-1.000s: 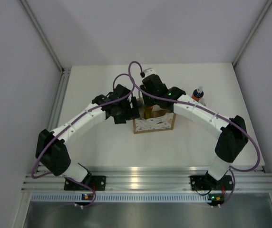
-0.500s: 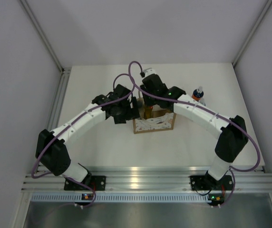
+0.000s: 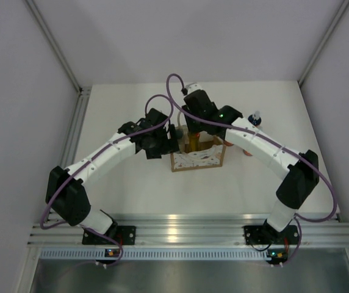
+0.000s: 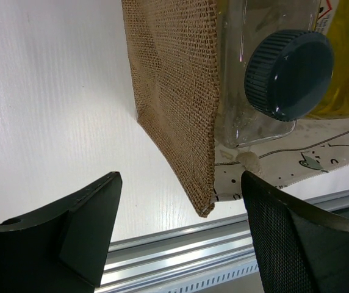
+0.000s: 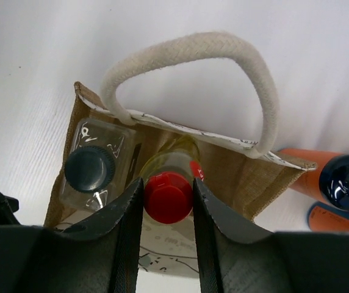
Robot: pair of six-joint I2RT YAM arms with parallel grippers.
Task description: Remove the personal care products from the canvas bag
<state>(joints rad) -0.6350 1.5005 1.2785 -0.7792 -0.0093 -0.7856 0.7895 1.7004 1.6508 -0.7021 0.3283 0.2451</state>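
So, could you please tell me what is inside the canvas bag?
Two bottles show: a pale bottle with a dark grey cap, and an amber bottle whose red cap the right end effector grips. The canvas bag's walls hide their lower parts and the bottom.

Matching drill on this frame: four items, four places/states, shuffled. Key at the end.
Items
1. red-capped bottle
2. grey-capped bottle
3. dark-blue-capped orange bottle
4. left gripper

Places/states
A. open, at the side wall of the canvas bag
B. outside the bag
C. in a corner of the bag, not gripped
D. pinched at the cap by the right gripper

Pairs: 1-D, 2-C, 3-B, 4-A
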